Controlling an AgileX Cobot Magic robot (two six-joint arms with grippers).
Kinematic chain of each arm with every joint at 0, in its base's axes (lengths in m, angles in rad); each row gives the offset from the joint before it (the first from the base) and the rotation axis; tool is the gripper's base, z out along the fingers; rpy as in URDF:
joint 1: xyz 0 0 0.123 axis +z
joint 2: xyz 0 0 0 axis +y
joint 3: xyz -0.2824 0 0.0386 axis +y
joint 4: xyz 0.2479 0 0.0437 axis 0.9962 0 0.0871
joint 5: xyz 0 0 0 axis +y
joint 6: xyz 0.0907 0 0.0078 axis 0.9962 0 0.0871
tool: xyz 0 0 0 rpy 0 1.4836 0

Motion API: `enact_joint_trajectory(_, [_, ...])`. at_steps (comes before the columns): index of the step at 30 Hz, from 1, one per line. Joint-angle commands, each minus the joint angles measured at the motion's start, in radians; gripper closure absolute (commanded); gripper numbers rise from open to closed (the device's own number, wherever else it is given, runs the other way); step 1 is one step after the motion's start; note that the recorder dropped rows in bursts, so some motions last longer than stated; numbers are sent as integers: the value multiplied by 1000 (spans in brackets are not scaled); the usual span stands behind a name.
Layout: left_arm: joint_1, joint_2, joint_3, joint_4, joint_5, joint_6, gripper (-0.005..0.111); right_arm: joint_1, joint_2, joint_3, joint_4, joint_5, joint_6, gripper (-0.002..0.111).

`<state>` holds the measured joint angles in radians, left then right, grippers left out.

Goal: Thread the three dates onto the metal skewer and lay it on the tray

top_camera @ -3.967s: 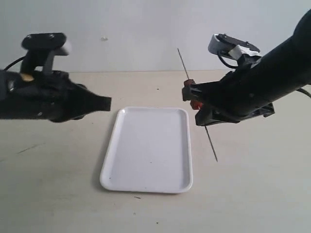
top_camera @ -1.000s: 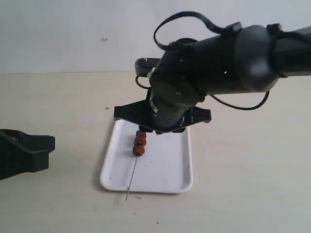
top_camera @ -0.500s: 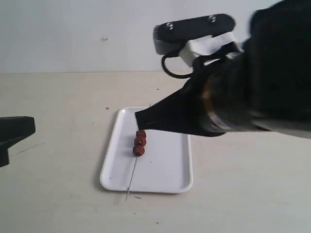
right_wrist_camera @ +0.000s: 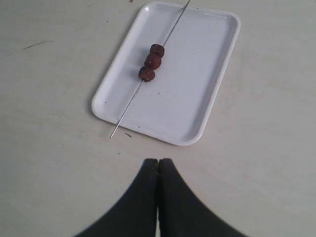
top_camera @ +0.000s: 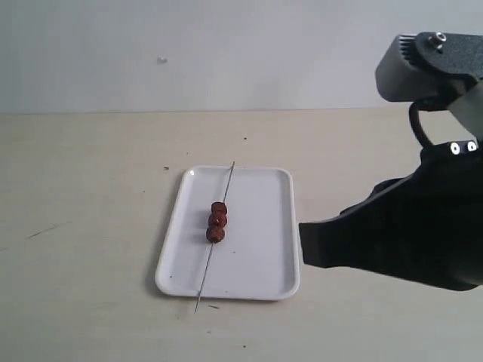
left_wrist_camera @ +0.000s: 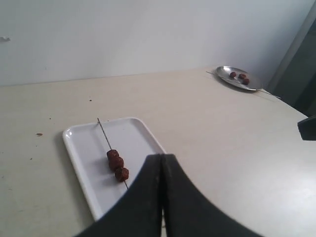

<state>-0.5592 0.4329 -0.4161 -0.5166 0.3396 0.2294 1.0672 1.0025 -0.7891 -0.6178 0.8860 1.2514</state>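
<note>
Lengthwise on the tray [top_camera: 264, 226] lies the skewer [top_camera: 207, 264], three dates [top_camera: 217, 222] bunched mid-rod. It looks light, stiff and slippery, so a bare end seems the best hold. Both pairs of jaws are pressed together, empty, above the bench [top_camera: 90, 226].

A pale beige table [top_camera: 90, 181] runs back to a light wall. At the centre of the frame a white rectangular tray [top_camera: 260, 256] lies flat on it. A thin metal skewer [top_camera: 205, 275] pokes past the tray's lower rim, out over the tabletop. Dark specks [top_camera: 244, 139] dot the surface, and a faint scratch [top_camera: 45, 231] marks the left side. The left wrist view also shows a shallow metal dish [left_wrist_camera: 223, 72] near the table's far edge.
</note>
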Motion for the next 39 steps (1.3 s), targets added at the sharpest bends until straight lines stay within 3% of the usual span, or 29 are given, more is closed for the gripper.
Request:
enact_joint_trajectory(1, [1, -6, 6, 10, -1, -1, 107, 3, -18, 4, 1, -7, -9, 108])
enact_joint_trajectory(4, [1, -6, 6, 14, 7, -1, 107, -55, -96, 4, -12, -30, -76, 108])
enact_joint_trajectory(7, [1, -6, 6, 15, 19, -1, 107, -185, -212, 17, 38, -90, -189, 108])
enact_joint_trajectory(9, [1, -6, 6, 15, 25, -1, 107, -306, -295, 84, 33, -248, -242, 108])
enact_joint_trajectory(10, [1, -6, 6, 15, 25, -1, 107, -424, -372, 177, 33, -418, -292, 108])
enact_joint_trajectory(13, [1, -6, 6, 15, 25, -1, 107, -593, -492, 335, 35, -616, -334, 108])
enact_joint_trajectory(17, [1, -6, 6, 15, 25, -1, 107, -780, -646, 497, 40, -657, -335, 108])
enact_joint_trajectory(20, [1, -6, 6, 15, 25, -1, 107, -865, -721, 565, 40, -637, -335, 108])
enact_joint_trajectory(34, [1, -6, 6, 17, 25, -1, 107, -899, -988, 789, 40, -596, -361, 108])
enact_joint_trajectory(39, [1, -6, 6, 17, 27, 1, 107, -899, -1000, 789, 88, -657, -236, 108])
